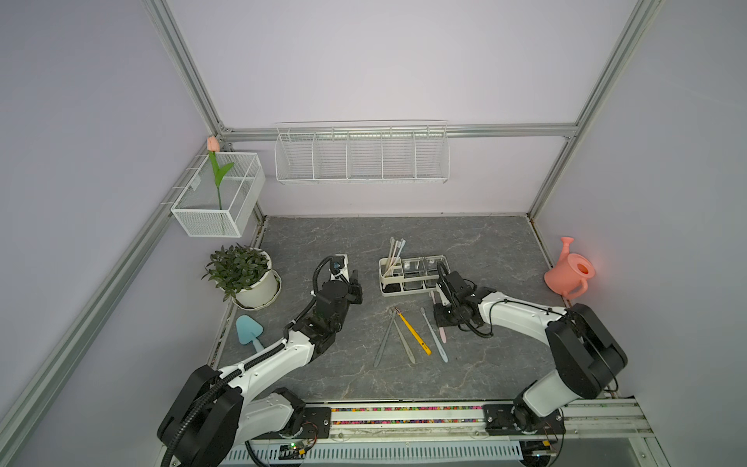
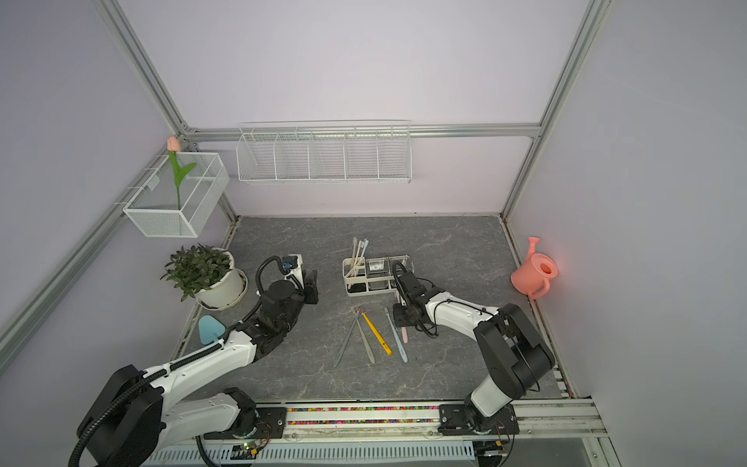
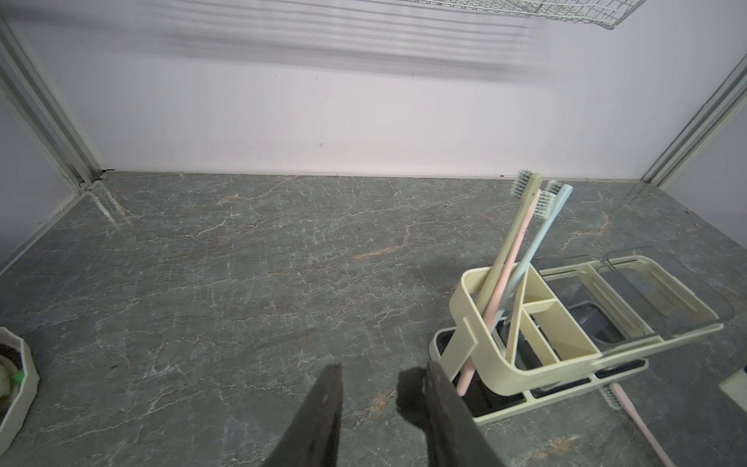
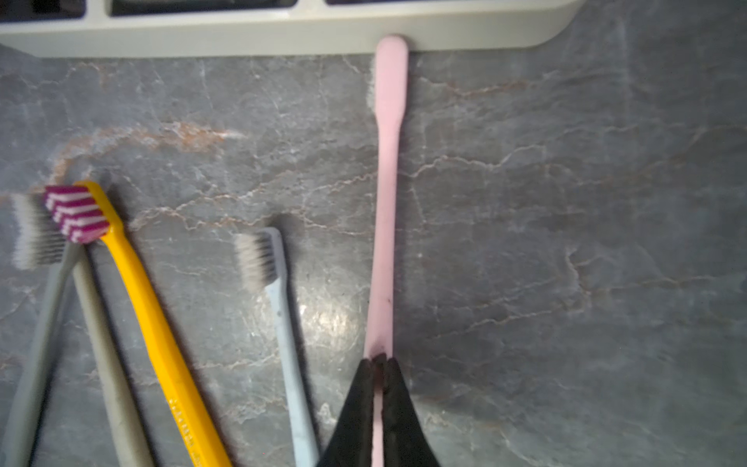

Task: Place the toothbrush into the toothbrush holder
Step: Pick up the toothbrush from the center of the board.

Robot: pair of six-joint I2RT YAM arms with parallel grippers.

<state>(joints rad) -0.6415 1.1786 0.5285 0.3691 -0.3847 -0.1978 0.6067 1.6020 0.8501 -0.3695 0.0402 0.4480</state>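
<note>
Pink plastic toothbrush [image 4: 386, 202] lies flat on the grey marbled counter [image 4: 566, 202], its head tip touching the base of the cream-white three-compartment toothbrush holder [image 4: 283, 40]; in both top views it sits at the holder's 5 o'clock. The right fingers [image 4: 355, 404] are pinched tight on its handle. The left fingers [image 3: 319, 412], at the holder's 9 o'clock, stand partly apart, holding nothing.
</note>
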